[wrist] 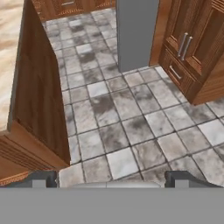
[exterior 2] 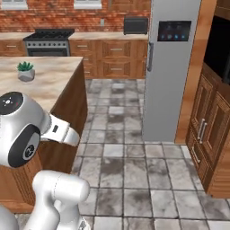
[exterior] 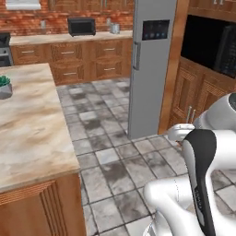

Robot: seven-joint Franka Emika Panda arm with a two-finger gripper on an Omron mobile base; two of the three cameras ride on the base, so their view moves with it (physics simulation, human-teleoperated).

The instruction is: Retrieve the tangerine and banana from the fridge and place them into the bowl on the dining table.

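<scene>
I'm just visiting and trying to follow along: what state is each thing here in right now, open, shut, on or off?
fridge: doors shut, panel lit.
gripper: open, holding nothing, pointing at the floor.
tall wooden cabinet: doors shut.
counter drawers: all shut.
potted plant: upright on the dining table.
microwave: door shut.

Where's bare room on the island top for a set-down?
The beige marbled stone dining table is bare along its near end and fridge-side edge. The only clutter is the small grey potted plant near the far end.
</scene>
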